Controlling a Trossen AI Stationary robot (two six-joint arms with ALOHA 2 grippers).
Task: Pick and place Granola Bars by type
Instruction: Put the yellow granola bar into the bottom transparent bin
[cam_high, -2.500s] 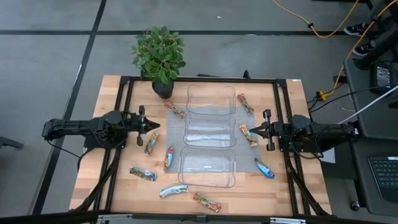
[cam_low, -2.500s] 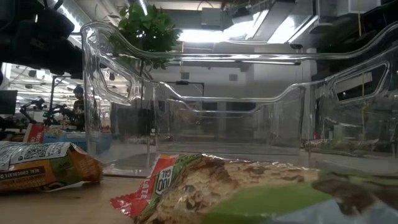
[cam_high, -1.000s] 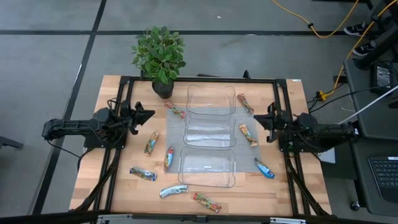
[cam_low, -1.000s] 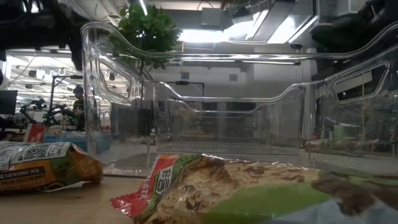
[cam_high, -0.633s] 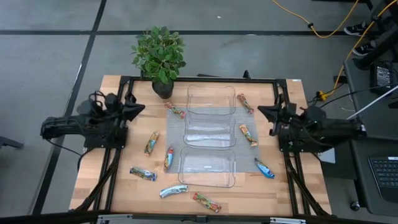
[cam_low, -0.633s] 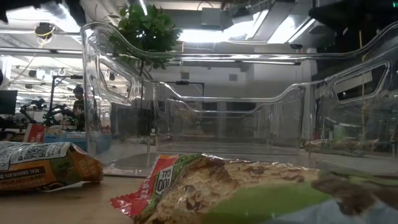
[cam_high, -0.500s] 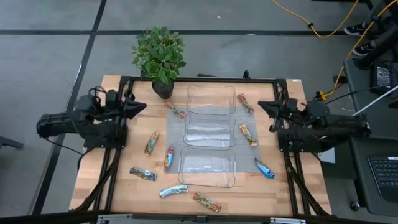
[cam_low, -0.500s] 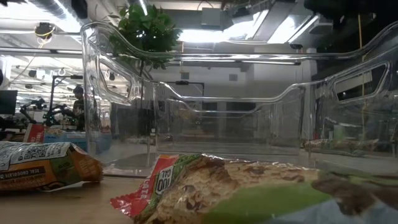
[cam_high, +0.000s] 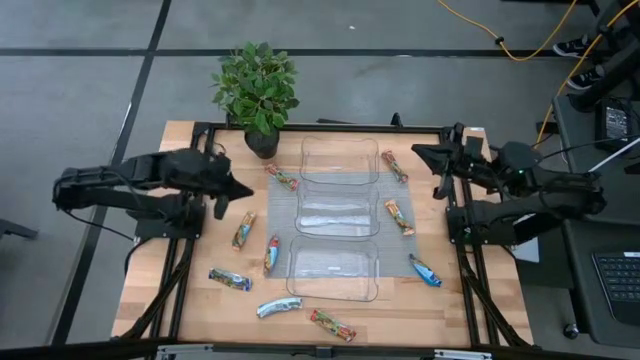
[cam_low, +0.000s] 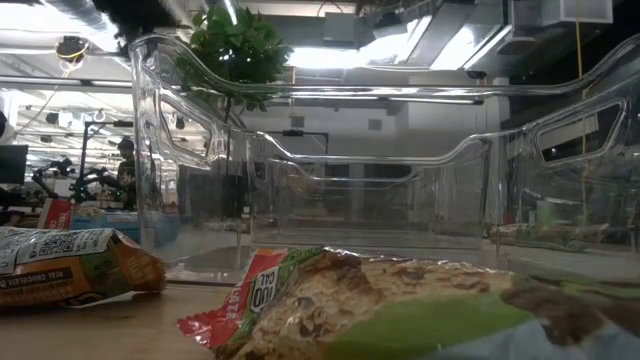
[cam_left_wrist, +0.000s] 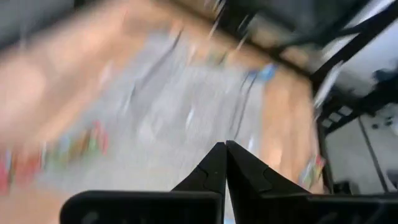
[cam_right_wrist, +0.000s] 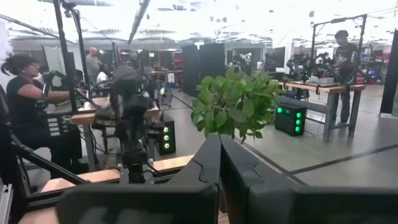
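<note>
my left pincer (cam_high: 236, 189), closed and empty, hangs above a bar (cam_high: 243, 229); diving fast, i could shove it away across the desk (cam_high: 185, 290).

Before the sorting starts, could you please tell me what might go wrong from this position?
Nothing is held yet; both claws are shut.

1. The left claw is close to the green potted plant and could knock it.
2. The shiny wrapped granola bars lie flat and scattered, so shut fingers may push one aside.
3. The clear plastic trays could slide if bumped.
</note>
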